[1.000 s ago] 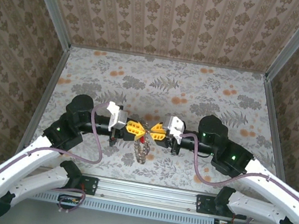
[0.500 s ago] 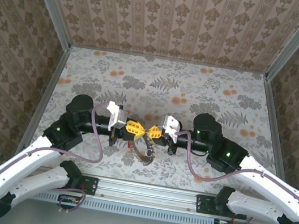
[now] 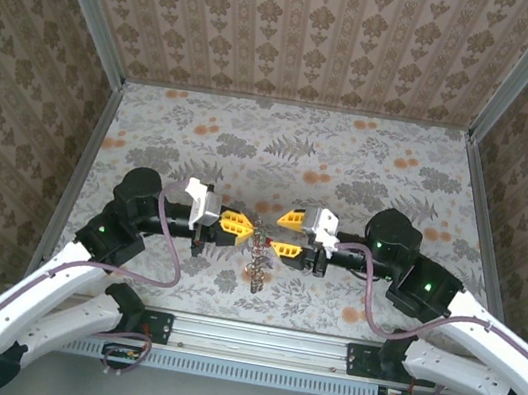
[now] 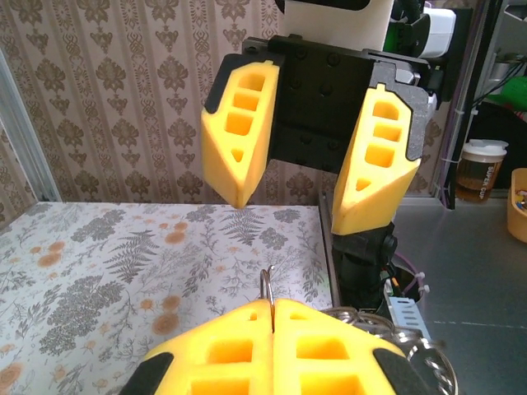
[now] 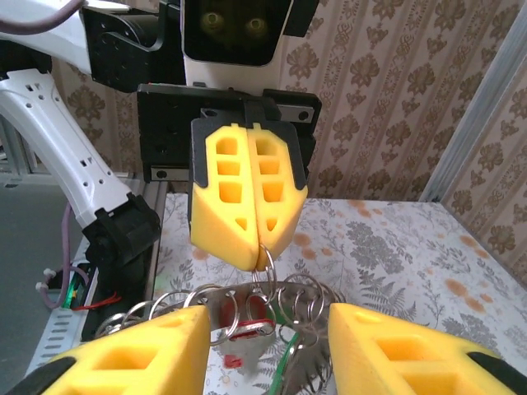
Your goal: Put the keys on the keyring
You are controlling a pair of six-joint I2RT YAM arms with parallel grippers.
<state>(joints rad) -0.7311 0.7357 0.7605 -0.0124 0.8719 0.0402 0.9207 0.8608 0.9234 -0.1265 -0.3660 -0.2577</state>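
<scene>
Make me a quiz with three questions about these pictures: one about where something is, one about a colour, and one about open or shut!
1. Where is the keyring?
A) dangling from the left gripper
B) lying by the back wall
C) on top of an arm

2. What colour are the grippers' fingers?
A) blue
B) yellow
C) pink

3. How is the right gripper?
A) shut on a key
B) shut on nothing
C) open

Answers:
1. A, because the left gripper's tips pinch one thin loop and the rest hangs below them.
2. B, because every finger in the wrist views is bright yellow.
3. C, because its two fingers stand well apart with nothing between them.
</scene>
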